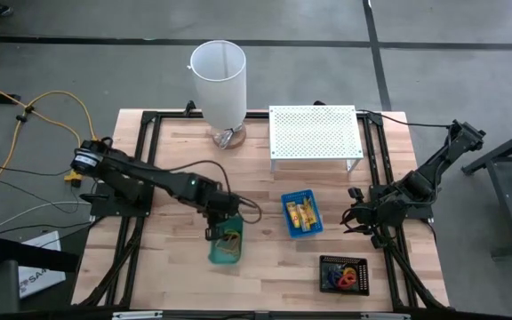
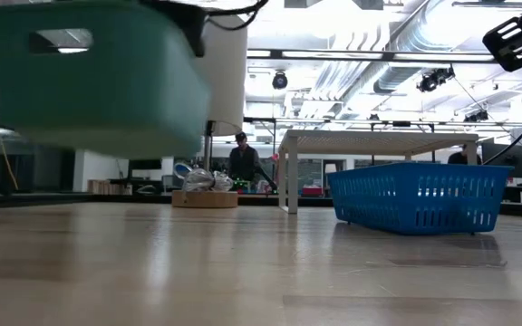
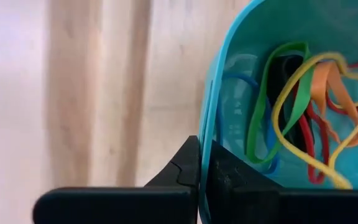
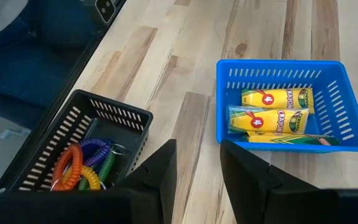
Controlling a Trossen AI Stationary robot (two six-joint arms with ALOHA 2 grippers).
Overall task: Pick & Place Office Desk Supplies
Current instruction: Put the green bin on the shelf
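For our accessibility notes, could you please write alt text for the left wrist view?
The left hand is shut on the rim of a teal tray holding tangled rubber bands in green, yellow, red, orange and blue, above a light wooden table.

The table (image 1: 256, 222) is evenly and brightly lit from overhead; only soft, short shadows are cast beside the white cylinder (image 1: 220, 82). In the low view, ceiling lights (image 2: 352, 23) are blown out to glare, and the green tray (image 2: 93, 77) near the lens is blurred. In the left wrist view, the wood beside that tray is rendered out of focus.
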